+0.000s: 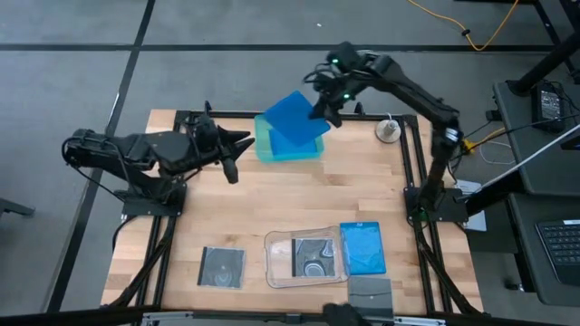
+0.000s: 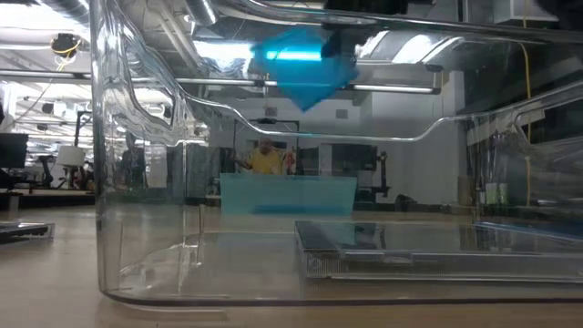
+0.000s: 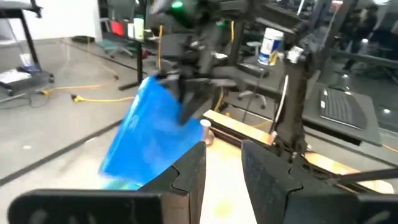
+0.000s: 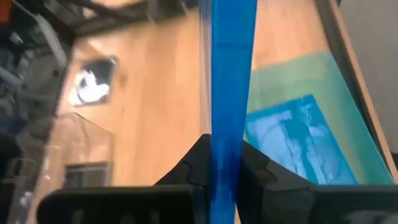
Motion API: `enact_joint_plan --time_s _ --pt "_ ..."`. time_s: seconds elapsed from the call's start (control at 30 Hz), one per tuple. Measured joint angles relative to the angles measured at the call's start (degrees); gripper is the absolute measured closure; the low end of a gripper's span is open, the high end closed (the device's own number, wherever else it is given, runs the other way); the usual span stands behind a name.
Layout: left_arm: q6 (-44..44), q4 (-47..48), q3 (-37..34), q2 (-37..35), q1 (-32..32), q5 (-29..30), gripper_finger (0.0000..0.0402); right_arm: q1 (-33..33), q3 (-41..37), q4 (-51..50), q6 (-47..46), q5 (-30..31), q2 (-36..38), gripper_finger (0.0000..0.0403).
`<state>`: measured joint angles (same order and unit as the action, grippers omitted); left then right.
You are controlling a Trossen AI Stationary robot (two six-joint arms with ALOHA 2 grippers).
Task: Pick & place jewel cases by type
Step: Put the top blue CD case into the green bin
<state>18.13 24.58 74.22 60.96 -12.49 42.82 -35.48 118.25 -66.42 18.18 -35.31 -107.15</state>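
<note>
My right gripper (image 1: 324,107) is shut on a bright blue jewel case (image 1: 294,118), which hangs over the teal tray (image 1: 272,152) at the table's far middle. Another blue case (image 4: 292,140) lies flat in that tray. A third blue case (image 1: 362,247) lies on the table beside the clear tray (image 1: 276,272), which holds a dark case with a disc (image 1: 317,255). Another dark case (image 1: 222,267) lies flat near the front edge. My left gripper (image 3: 224,171) stands open to the left of the teal tray, with nothing between its fingers. My right gripper pinches the blue case's two flat faces between its two fingers, at the case's far right edge (image 4: 224,155). The fingers come from the far right, slanting down. The case is lifted clear and tilted above the teal tray, reaching forward past the fingertips.
A small white round object (image 1: 390,131) sits at the table's far right. A dark flat thing (image 1: 370,294) lies at the front edge, right of the clear tray. Bare wood lies between the two trays. People show in the room beyond the table.
</note>
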Motion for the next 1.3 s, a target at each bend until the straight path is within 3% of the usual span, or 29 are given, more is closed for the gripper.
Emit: enact_joint_plan --time_s 0.23,0.47,0.73,1.3 --pt "-0.19 -0.70 0.00 0.82 0.24 -2.49 0.0307 0.80 6.47 -2.79 6.84 9.19 -12.80 0.0360" --pt "0.38 -0.74 -0.01 0.82 0.24 -4.06 0.0311 1.65 10.95 -7.46 10.58 14.82 -20.99 0.0360" --pt "-0.77 -0.72 -0.01 0.82 0.24 -3.98 0.0312 2.95 10.93 -10.09 10.81 17.00 -22.71 0.0360" --pt "-5.42 -0.50 0.00 0.82 0.24 -3.33 0.0317 8.02 10.91 -12.49 12.58 15.80 -22.69 0.0360"
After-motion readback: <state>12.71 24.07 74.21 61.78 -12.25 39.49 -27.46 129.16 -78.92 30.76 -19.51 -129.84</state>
